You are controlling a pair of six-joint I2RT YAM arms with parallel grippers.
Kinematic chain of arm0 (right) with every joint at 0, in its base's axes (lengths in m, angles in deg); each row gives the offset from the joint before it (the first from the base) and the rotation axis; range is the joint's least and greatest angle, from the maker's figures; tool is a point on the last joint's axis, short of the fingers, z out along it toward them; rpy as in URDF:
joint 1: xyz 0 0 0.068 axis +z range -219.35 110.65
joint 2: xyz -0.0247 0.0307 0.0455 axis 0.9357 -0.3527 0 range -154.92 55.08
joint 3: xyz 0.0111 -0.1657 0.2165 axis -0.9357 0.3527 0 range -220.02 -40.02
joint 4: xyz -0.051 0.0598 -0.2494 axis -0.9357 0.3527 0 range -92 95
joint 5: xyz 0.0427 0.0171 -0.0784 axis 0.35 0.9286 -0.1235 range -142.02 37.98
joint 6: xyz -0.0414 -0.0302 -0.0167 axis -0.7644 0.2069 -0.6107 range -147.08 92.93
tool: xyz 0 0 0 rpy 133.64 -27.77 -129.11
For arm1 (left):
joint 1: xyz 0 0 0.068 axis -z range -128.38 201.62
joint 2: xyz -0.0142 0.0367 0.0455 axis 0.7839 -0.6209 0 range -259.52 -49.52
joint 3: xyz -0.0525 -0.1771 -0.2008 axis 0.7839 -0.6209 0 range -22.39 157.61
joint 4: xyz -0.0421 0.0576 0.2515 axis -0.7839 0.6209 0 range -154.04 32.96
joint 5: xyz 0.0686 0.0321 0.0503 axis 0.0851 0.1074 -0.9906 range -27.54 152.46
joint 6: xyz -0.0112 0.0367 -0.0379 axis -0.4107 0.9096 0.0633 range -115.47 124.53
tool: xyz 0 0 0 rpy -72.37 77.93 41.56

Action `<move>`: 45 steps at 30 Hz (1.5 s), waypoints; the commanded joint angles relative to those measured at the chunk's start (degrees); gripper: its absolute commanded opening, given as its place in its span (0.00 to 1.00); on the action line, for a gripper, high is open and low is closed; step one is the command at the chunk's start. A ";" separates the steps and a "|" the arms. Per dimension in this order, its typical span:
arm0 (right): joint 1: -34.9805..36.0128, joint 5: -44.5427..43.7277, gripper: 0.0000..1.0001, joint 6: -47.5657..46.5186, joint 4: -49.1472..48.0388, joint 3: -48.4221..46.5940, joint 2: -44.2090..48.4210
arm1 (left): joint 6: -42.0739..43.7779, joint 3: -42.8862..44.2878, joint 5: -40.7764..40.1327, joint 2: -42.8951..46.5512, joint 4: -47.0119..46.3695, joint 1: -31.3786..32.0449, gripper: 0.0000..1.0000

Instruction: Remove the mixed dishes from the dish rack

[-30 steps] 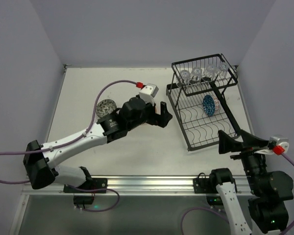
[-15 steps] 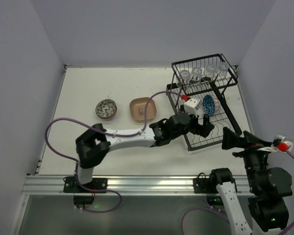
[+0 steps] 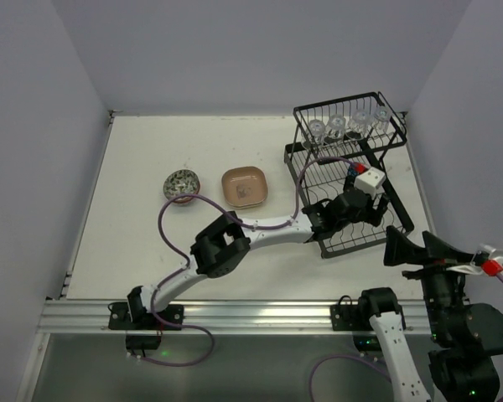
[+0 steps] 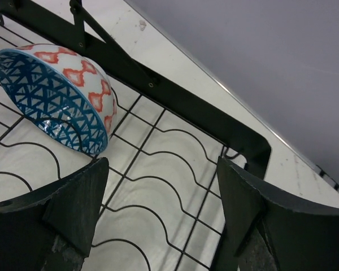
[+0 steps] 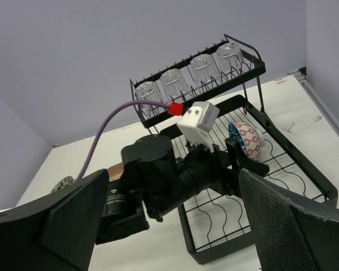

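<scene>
Overhead, patterned bowl (image 4: 56, 101) largely behind the left arm (image 3: 268, 224); rack (image 4: 175, 107) cropped close-up

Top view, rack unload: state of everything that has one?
dish rack: upright on table, partly loaded
glass cups: four in a row in upper basket
patterned bowl: on edge in lower tray, ungripped
tan plate: flat on table
speckled bowl: upright on table
left gripper: open, over lower tray beside bowl
right gripper: open, empty, clear of rack

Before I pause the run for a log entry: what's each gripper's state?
Left gripper: open, empty, beside the bowl.
Right gripper: open, empty.
</scene>
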 commanded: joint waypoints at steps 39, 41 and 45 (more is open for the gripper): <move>0.27 12.34 0.99 -0.79 -1.14 1.29 4.18 | -2.00 18.38 5.48 -19.64 -16.70 -7.32 0.23; 0.27 12.34 0.99 -0.88 -1.14 1.38 4.35 | -2.18 18.29 5.57 -19.73 -16.96 -7.41 0.20; 0.53 11.90 0.99 -1.06 -1.32 1.56 4.62 | -2.53 17.77 5.40 -19.56 -17.31 -7.41 0.11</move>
